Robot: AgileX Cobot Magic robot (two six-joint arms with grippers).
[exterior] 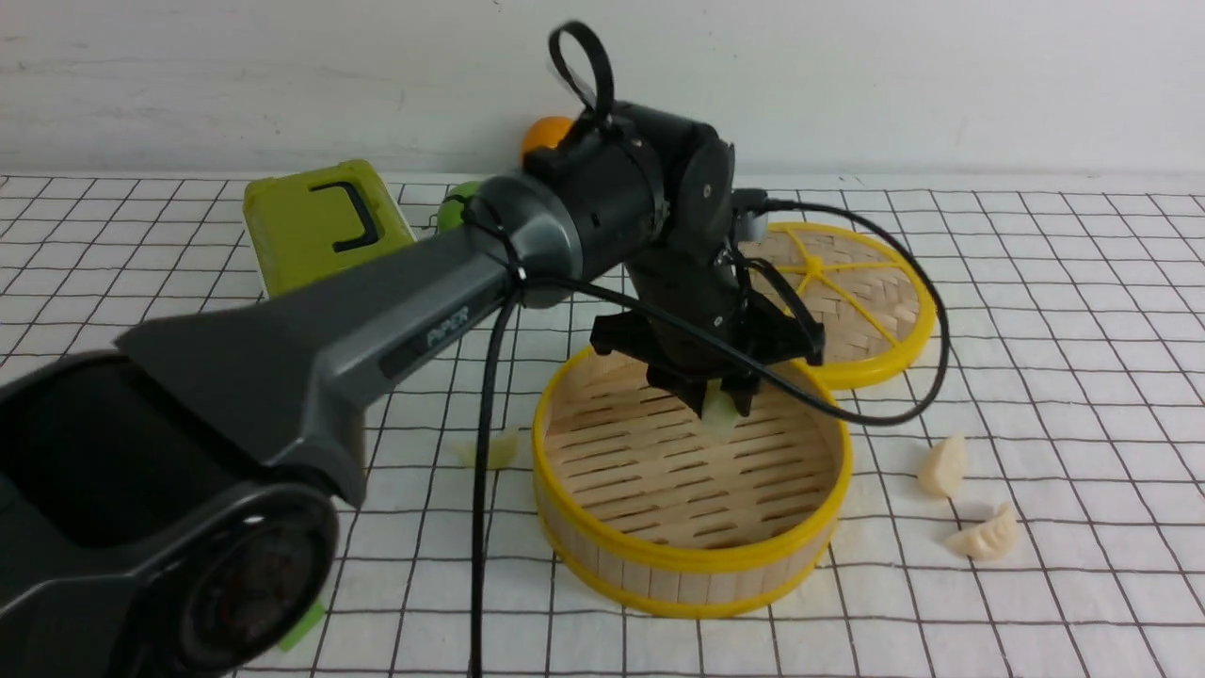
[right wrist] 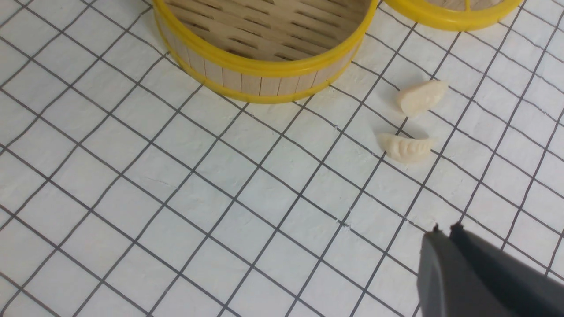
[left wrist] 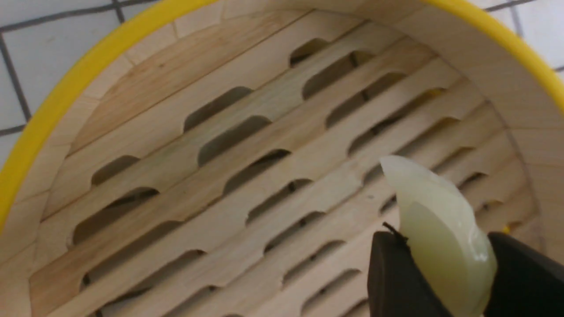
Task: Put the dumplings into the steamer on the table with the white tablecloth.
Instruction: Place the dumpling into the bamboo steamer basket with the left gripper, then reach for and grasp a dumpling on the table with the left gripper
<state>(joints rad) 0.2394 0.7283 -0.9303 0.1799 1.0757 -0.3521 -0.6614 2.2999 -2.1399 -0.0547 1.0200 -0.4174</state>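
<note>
My left gripper (exterior: 720, 407) hangs inside the round bamboo steamer (exterior: 692, 565), shut on a pale greenish dumpling (exterior: 719, 414). In the left wrist view that dumpling (left wrist: 440, 237) sticks out between the black fingers (left wrist: 394, 277) just above the slatted floor (left wrist: 246, 176). Another greenish dumpling (exterior: 491, 450) lies on the white tablecloth (exterior: 1083, 377) left of the steamer. Two cream-white dumplings (exterior: 943, 466) (exterior: 984, 539) lie to its right, also in the right wrist view (right wrist: 422, 97) (right wrist: 406, 149). My right gripper (right wrist: 444, 230) hovers shut over bare cloth, short of them.
The flat woven lid (exterior: 871, 297) with yellow spokes lies behind the steamer on the right. A green box (exterior: 320, 226), a green ball and an orange ball (exterior: 546, 134) stand at the back left. The left arm's cable (exterior: 485, 490) drapes beside the steamer.
</note>
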